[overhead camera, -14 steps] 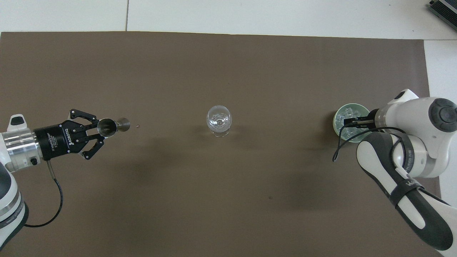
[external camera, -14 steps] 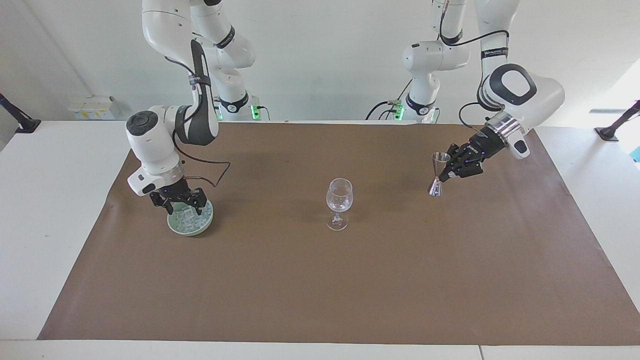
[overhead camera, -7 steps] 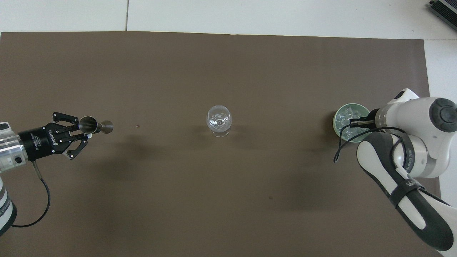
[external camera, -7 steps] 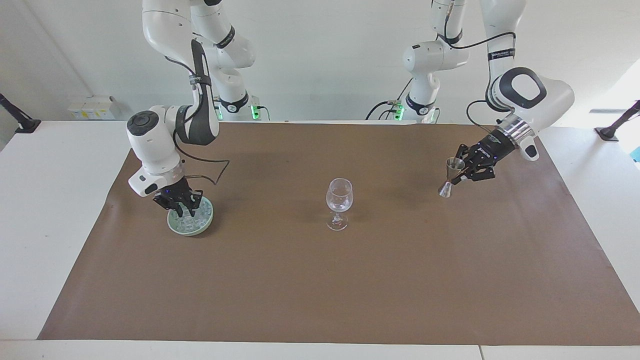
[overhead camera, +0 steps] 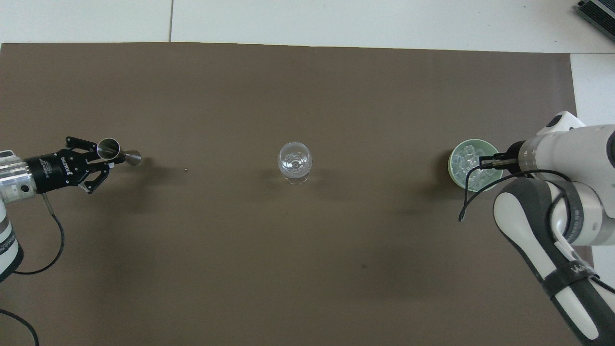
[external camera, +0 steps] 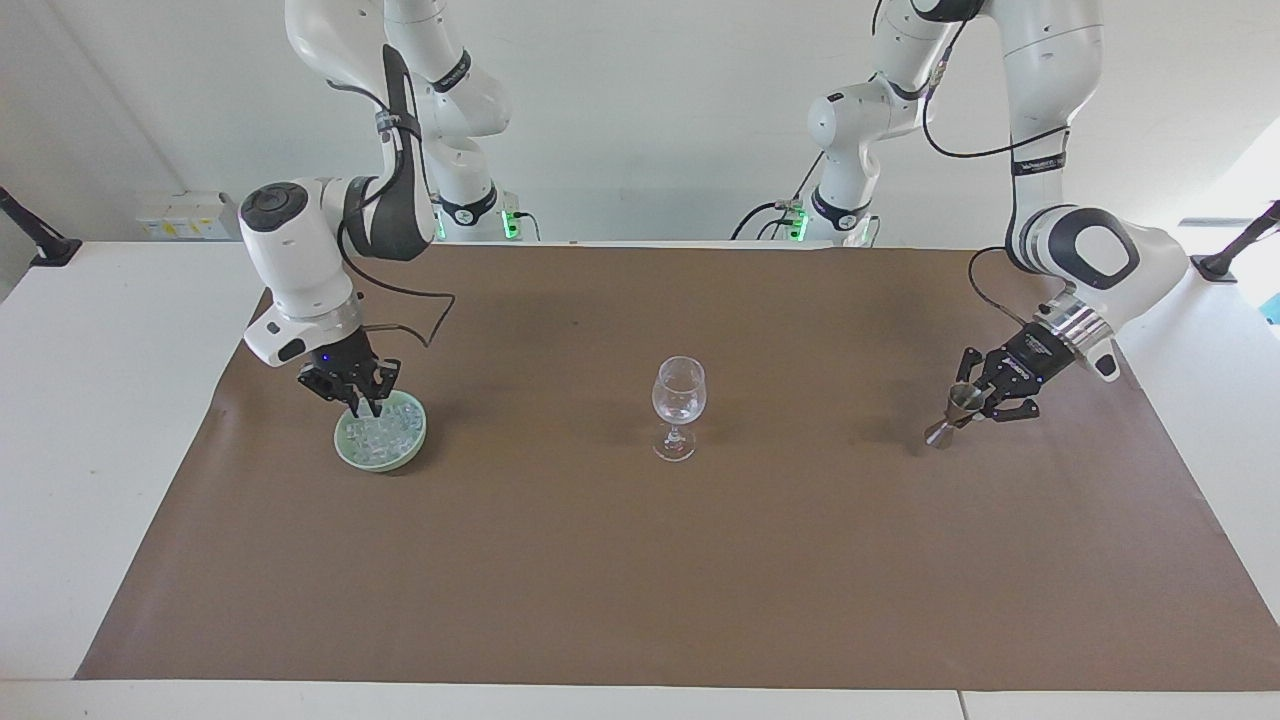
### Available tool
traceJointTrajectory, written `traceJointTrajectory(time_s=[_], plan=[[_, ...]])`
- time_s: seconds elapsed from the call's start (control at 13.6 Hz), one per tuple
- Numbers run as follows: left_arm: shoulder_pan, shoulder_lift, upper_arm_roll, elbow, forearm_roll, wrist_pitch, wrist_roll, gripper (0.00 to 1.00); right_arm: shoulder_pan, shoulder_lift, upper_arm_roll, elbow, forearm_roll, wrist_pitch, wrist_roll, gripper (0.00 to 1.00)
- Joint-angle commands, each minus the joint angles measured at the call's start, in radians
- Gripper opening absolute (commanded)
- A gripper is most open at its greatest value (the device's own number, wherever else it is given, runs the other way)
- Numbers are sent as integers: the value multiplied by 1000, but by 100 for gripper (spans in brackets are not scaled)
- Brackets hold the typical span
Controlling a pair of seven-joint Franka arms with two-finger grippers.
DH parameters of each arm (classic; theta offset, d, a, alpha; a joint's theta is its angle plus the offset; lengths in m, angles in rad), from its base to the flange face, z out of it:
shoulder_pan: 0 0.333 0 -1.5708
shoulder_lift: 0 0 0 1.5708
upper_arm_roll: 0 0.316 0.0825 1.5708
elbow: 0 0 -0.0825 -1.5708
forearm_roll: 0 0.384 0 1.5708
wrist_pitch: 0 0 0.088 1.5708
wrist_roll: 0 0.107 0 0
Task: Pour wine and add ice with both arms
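Left gripper [external camera: 968,400] fingers clamped on a tilted metal jigger [external camera: 951,414], foot in the air above the brown mat [external camera: 640,600] near the left arm's end. Right gripper [external camera: 362,408] fingers pinched together just over the green bowl [external camera: 345,447] of ice [external camera: 385,436], can't tell if a cube's caught between them. Empty wine glass [external camera: 678,404] upright mid-mat, between bowl and jigger.

Both arms low and outstretched, left fingers [external camera: 968,400] and right fingers [external camera: 362,404] pinched together.
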Motion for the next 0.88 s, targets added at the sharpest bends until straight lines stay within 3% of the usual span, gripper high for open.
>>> traceJointTrajectory(time_s=[0.0,0.22,0.44,0.66,0.81], plan=[[10,53,-11,38,-18,16,-23,0,19,-78,30,52,19,-137,-14,0],[6,69,-11,36,-47,17,-24,0,19,-121,71,115,20,-227,41,0],[-5,67,-11,22,-48,16,-24,0,20,-112,105,208,23,-310,52,0],[-10,64,-11,6,-47,14,-21,0,20,-104,160,219,75,-294,121,0],[-10,60,-11,-4,-45,11,-21,0,20,-91,212,228,199,-251,161,0]])
